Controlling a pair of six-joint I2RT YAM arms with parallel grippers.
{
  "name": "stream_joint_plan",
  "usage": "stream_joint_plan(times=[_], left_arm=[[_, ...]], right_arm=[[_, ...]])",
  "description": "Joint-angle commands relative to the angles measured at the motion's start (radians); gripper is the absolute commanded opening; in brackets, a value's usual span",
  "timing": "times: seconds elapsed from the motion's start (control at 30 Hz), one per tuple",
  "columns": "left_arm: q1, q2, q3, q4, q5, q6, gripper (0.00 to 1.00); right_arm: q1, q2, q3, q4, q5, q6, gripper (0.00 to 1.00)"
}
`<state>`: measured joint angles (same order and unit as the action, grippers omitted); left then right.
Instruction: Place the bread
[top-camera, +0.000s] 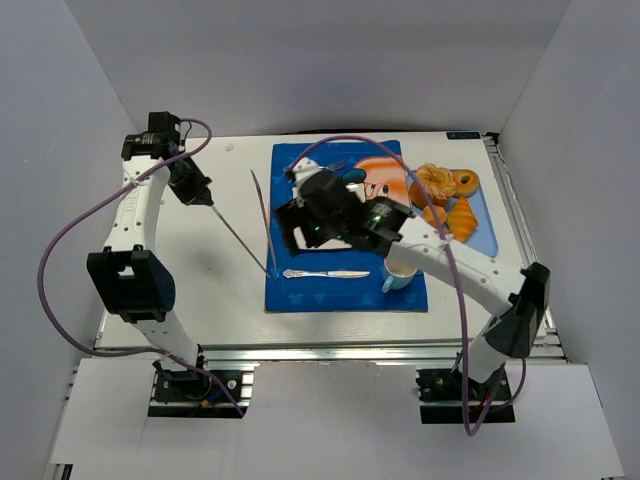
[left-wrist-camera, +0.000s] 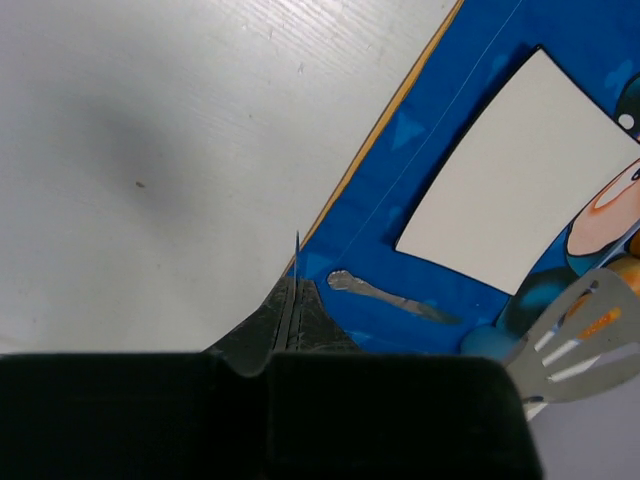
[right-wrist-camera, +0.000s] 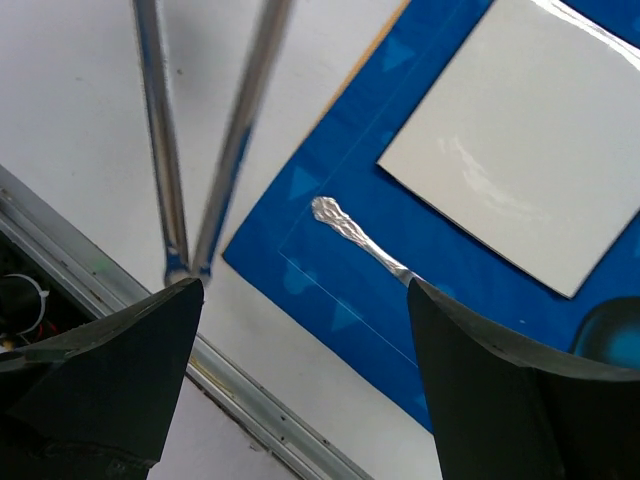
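The bread, a golden-orange croissant (top-camera: 461, 217), lies on a blue tray (top-camera: 487, 228) at the right, beside round pastries (top-camera: 436, 182). My right gripper (top-camera: 295, 232) is far from it, over the left part of the blue placemat (top-camera: 340, 292). In the right wrist view it (right-wrist-camera: 300, 310) is open and empty above the mat's near-left corner. My left gripper (top-camera: 203, 198) is at the far left, shut on long metal tongs (top-camera: 243, 240) that reach to the mat's corner. In the left wrist view its fingers (left-wrist-camera: 292, 305) are closed together. The croissant shows in neither wrist view.
A butter knife (top-camera: 325, 273) lies on the mat's near edge, also in both wrist views (left-wrist-camera: 390, 292) (right-wrist-camera: 350, 232). A blue cup (top-camera: 397, 277) stands at the mat's near right. A white square (right-wrist-camera: 520, 160) lies on the mat. A grey slotted spatula (left-wrist-camera: 580, 345) shows at the right.
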<state>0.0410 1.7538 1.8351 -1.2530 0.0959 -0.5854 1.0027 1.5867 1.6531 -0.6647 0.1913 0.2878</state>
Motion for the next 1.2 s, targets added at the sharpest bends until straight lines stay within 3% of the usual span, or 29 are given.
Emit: stream_joint_plan(times=[0.0,0.37,0.57,1.17], left_arm=[[-0.003,-0.059,-0.02,-0.026,0.048,-0.037,0.0],[-0.003,0.022,0.032,-0.155,0.018,-0.025,0.0],[-0.003,0.033,0.03,-0.155,0.019,-0.028,0.0],[-0.004,0.052,0.027,-0.155,0.03,-0.025,0.0]], right_arm=[[0.103,0.054,0.071,0.065,0.19,0.033,0.89],[0.215,0.271,0.281,0.016,0.262,0.014,0.89],[0.237,0.328,0.301,-0.003,0.342,0.01,0.89],[0.243,0.43,0.301,0.005,0.378,0.05,0.89]])
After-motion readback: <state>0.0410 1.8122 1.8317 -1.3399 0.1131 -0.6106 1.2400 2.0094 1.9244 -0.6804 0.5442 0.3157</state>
